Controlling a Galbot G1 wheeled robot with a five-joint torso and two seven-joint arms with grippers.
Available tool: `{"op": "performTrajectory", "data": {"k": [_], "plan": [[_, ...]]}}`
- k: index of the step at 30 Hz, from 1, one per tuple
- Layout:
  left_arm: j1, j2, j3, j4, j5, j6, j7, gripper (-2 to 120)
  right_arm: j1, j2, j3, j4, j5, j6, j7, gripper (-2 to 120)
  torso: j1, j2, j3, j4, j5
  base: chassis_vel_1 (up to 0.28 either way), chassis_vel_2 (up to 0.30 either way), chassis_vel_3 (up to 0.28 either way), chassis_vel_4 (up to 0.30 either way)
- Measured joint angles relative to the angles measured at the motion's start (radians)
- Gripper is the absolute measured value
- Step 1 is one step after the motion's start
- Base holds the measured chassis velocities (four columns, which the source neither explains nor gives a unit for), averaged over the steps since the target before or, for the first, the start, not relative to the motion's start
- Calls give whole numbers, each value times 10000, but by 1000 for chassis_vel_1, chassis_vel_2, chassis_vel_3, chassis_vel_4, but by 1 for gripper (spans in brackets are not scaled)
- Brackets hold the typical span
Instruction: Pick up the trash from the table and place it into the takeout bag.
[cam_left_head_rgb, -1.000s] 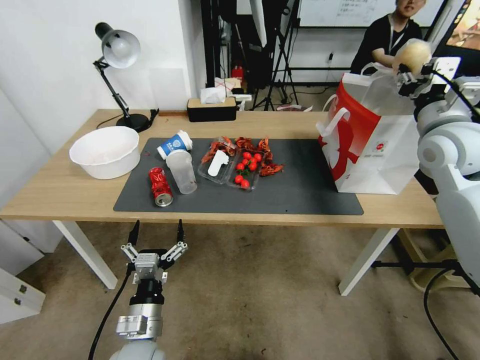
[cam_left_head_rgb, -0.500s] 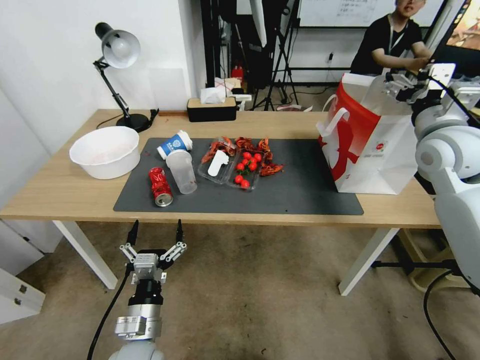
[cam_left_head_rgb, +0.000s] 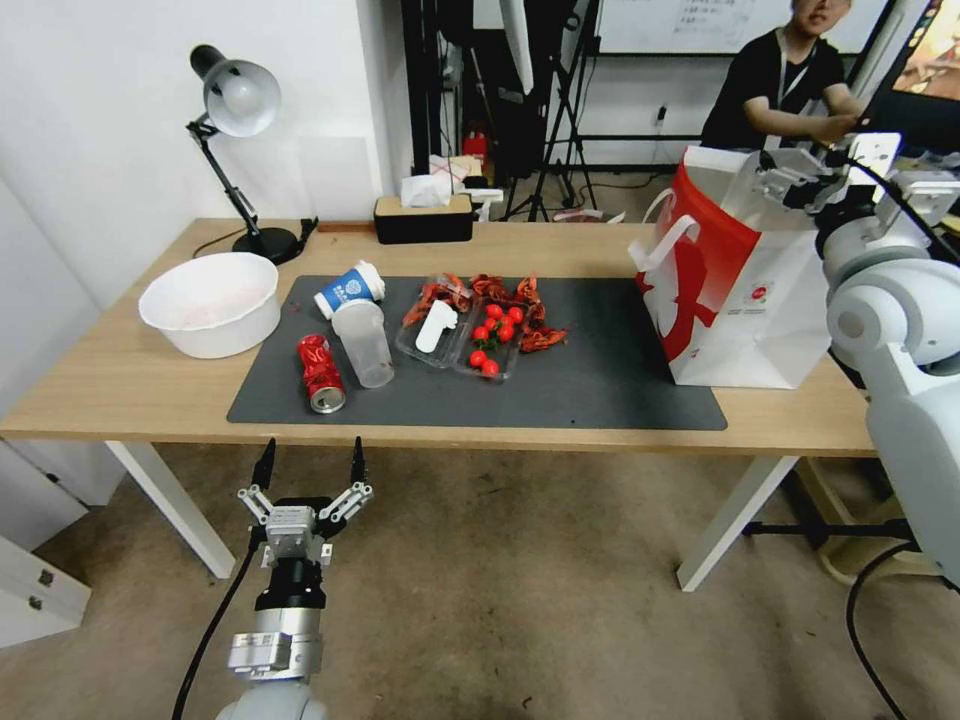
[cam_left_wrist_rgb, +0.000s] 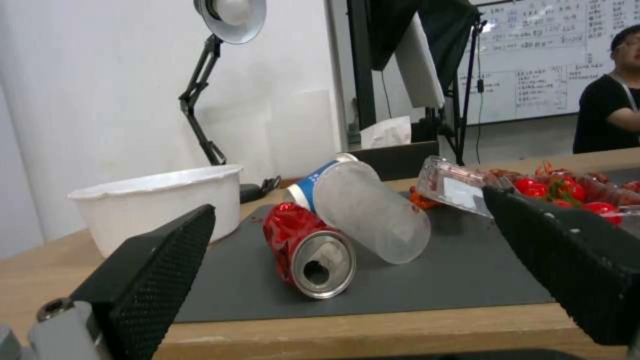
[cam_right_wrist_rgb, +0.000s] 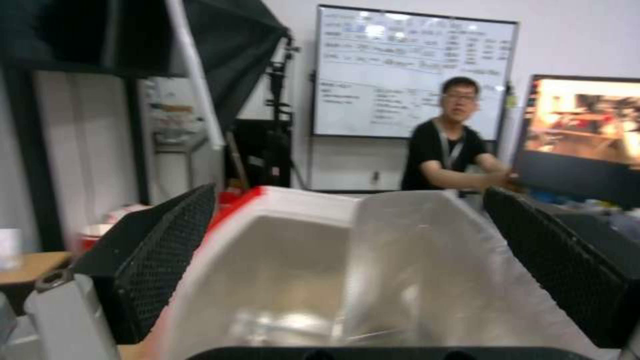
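Observation:
On the dark mat (cam_left_head_rgb: 600, 385) of the table (cam_left_head_rgb: 120, 385) lie a crushed red can (cam_left_head_rgb: 320, 372), a clear plastic cup (cam_left_head_rgb: 365, 343) on its side and a blue-and-white paper cup (cam_left_head_rgb: 350, 288). The left wrist view has the can (cam_left_wrist_rgb: 310, 250), clear cup (cam_left_wrist_rgb: 373, 217) and paper cup (cam_left_wrist_rgb: 312, 181) straight ahead. My left gripper (cam_left_head_rgb: 308, 468) is open and empty, low in front of the table's front edge. The takeout bag (cam_left_head_rgb: 745, 310) stands upright at the mat's right end. My right gripper (cam_left_head_rgb: 778, 185) hovers open and empty over the bag's mouth (cam_right_wrist_rgb: 300, 260).
A large white bowl (cam_left_head_rgb: 210, 302) sits left of the mat. A clear tray (cam_left_head_rgb: 470, 340) with cherry tomatoes and red shells lies mid-mat. A desk lamp (cam_left_head_rgb: 235, 100) and a tissue box (cam_left_head_rgb: 423, 215) stand at the back edge. A person stands behind the bag.
One second ago my right gripper held a beige object above the bag. It now stands open and empty, slightly lower and further left. The left arm is still.

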Motion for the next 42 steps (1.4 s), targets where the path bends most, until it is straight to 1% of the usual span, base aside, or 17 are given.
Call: {"op": "performTrajectory", "data": {"k": [8,11,12,15,16,18,19,22,24,26,28,30,33,35,36,38,42], "plan": [[28,8,-31,-19,-16,-20,-5,100,-1276,49,386,1195,161,864,-529,100,0,0,1,-1,2,0,0,0,0],[28,18,-43,-14,-31,-33,-8,100,-2234,44,735,1885,105,1598,-1026,100,-1,0,0,-1,1,0,0,0,0],[28,18,-43,-14,-31,-33,-8,100,-2234,44,735,1885,105,1598,-1026,100,-1,0,0,-1,1,0,0,0,0],[9,11,-3,30,-37,-52,-8,100,-3487,201,1188,2390,-379,2589,-1706,100,-1,0,0,0,0,0,0,0,0],[9,11,-3,30,-37,-52,-8,100,-3487,201,1188,2390,-379,2589,-1706,100,-1,0,0,0,0,0,0,0,0],[7,17,16,42,-43,-65,-7,100,-4397,405,1450,2516,-786,3400,-2108,100,0,0,0,0,2,0,0,0,0],[7,17,16,42,-43,-65,-7,100,-4397,405,1450,2516,-786,3400,-2108,100,0,0,0,0,2,0,0,0,0],[6,34,21,54,-73,-78,-6,100,-5533,882,1656,2563,-1347,4524,-2447,100,-1,1,0,-1,1,0,0,0,0],[7,36,22,54,-79,-80,-5,100,-5642,948,1667,2564,-1393,4633,-2473,100,-1,1,0,-2,2,0,0,0,0],[19,49,17,55,-148,-101,3,100,-6483,1484,1758,2563,-1771,5433,-2602,100,-1,0,-1,2,-1,0,0,0,0],[26,56,15,55,-157,-104,8,100,-6657,1587,1758,2562,-1838,5559,-2622,100,-1,0,-1,0,0,0,0,0,0],[34,74,12,57,-182,-134,16,100,-7388,2066,1685,2494,-2257,6278,-2647,100,-1,1,-1,0,-2,0,0,0,0],[35,76,10,73,-188,-148,18,100,-7757,2328,1605,2430,-2555,6635,-2645,100,-1,1,-1,2,0,0,0,0,0],[26,74,18,134,-196,-196,21,100,-8389,2787,1407,2261,-2973,7281,-2637,100,-1,1,0,0,-1,0,0,0,0],[26,74,18,134,-196,-196,21,100,-8389,2787,1407,2261,-2973,7281,-2637,100,-1,1,0,0,-1,0,0,0,0],[10,84,37,203,-204,-222,23,100,-8926,3291,1207,1839,-3491,8139,-2601,100,-1,0,-1,0,0,0,0,0,0],[-3,93,67,257,-208,-228,29,100,-9253,3610,1065,1435,-3832,8693,-2530,100,-1,1,0,0,-1,0,0,0,0]]}}
